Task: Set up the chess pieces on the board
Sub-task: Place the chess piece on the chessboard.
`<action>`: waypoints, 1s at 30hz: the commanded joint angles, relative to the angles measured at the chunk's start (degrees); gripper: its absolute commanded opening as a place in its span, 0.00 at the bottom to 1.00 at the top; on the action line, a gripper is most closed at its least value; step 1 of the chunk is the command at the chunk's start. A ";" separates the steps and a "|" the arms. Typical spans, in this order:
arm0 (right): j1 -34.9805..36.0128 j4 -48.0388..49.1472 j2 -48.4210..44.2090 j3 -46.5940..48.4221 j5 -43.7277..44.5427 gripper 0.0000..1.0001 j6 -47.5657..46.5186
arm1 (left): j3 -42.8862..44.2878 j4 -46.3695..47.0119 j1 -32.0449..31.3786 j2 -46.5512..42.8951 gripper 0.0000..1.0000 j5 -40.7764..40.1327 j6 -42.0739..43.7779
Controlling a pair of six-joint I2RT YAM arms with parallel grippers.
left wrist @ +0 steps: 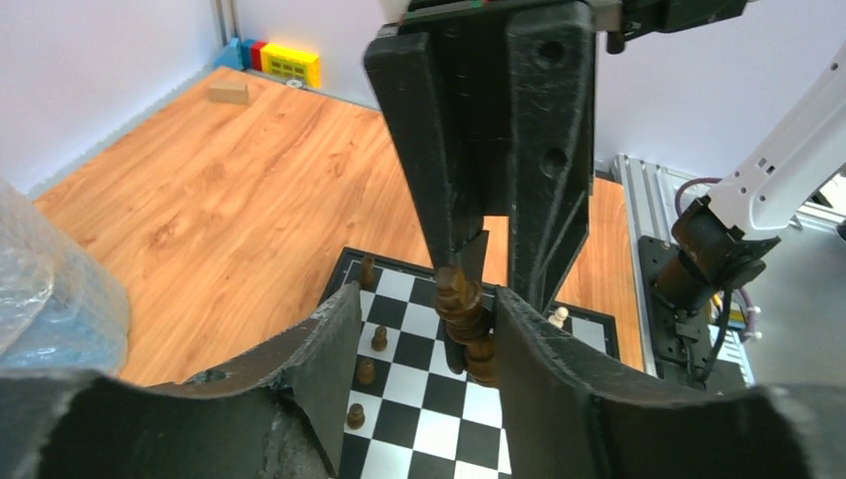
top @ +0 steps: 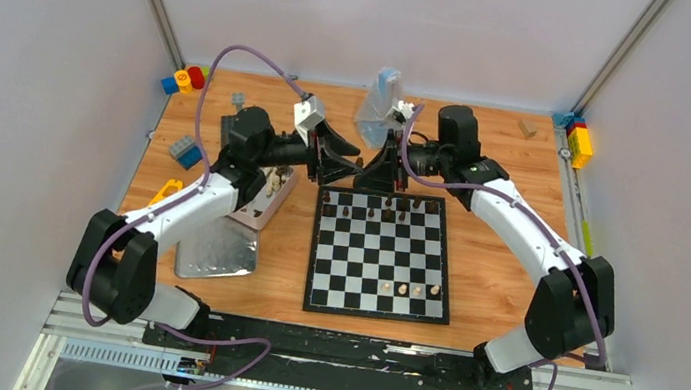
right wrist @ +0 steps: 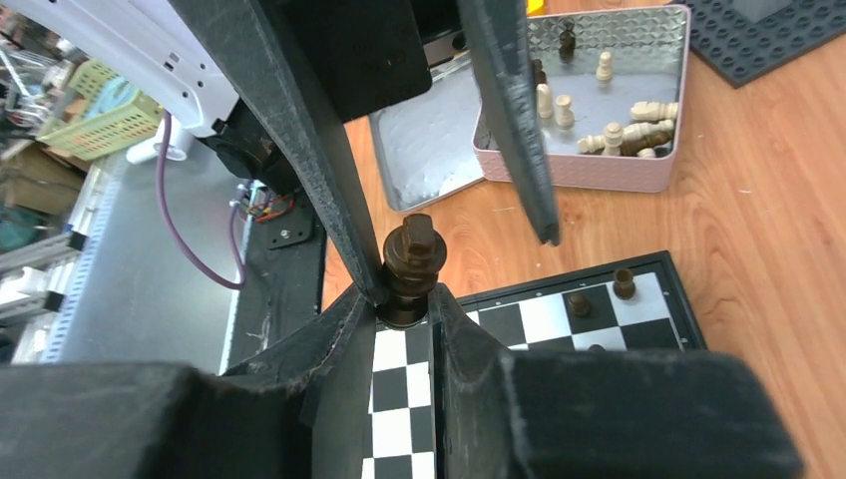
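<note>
Toward the tabletop's left edge, an open pink metal tin (right wrist: pixel 579 168) holds loose cream and dark brown pieces (right wrist: pixel 619 135) that are not yet placed. Above the far edge of the black-and-white chessboard (top: pixel 378 260), the left gripper (left wrist: pixel 427 304) has its fingers spread either side of a dark brown turned chess piece (right wrist: pixel 411 261). The right gripper (right wrist: pixel 407 299) pinches that piece from the other side. On the board, dark pieces (top: pixel 369 213) part-fill the two far rows, and four cream pieces (top: pixel 410 289) stand toward the near right corner. By my reckoning, about half the set remains.
</note>
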 commanded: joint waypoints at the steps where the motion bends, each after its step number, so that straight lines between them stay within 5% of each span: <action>1: 0.21 -2.80 -4.68 -1.32 4.05 0.00 -9.81 | 8.80 -18.02 -0.47 -1.62 0.63 3.82 9.87; 8: 1.38 -5.05 -6.48 -2.84 6.70 0.00 -14.77 | 19.27 -38.81 -1.12 2.22 0.73 6.36 19.20; 17: 2.50 -5.40 -8.19 -4.28 9.19 0.00 -16.94 | 29.01 -59.43 -4.11 7.24 0.70 2.04 28.20; 30: 2.72 -5.40 -9.35 -5.80 10.00 0.00 -17.32 | 32.38 -63.64 -4.77 9.46 0.50 -0.15 28.55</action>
